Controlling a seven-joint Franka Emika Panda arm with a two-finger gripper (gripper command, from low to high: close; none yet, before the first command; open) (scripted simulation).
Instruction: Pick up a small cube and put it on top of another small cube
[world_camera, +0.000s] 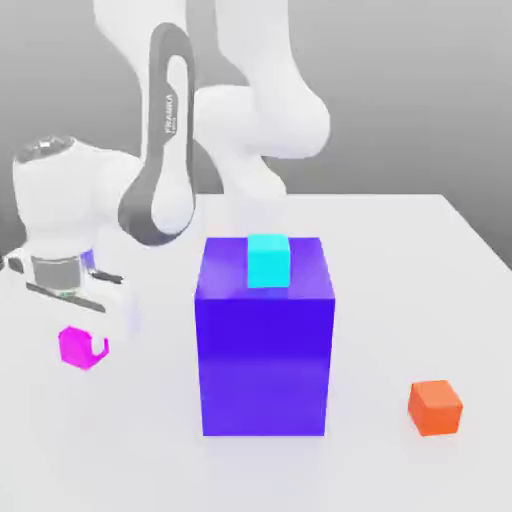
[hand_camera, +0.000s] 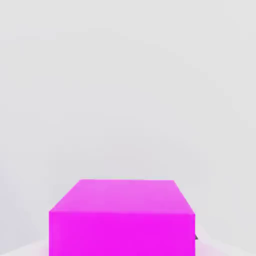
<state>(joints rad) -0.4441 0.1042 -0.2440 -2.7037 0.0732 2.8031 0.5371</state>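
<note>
A small magenta cube (world_camera: 74, 345) rests on the white table (world_camera: 130, 450) at the exterior view's left. My gripper (world_camera: 84, 348) reaches down over it and is shut on it, with one white finger (world_camera: 101, 346) against its side. In the hand view the magenta cube (hand_camera: 121, 217) sits close up against the pale table. A small cyan cube (world_camera: 268, 260) lies on top of the tall blue block (world_camera: 265, 340). A small orange cube (world_camera: 435, 407) sits on the table at the exterior view's right.
The tall blue block stands in the middle of the table, between the magenta cube and the orange one. The arm's white links (world_camera: 250, 110) rise behind the block.
</note>
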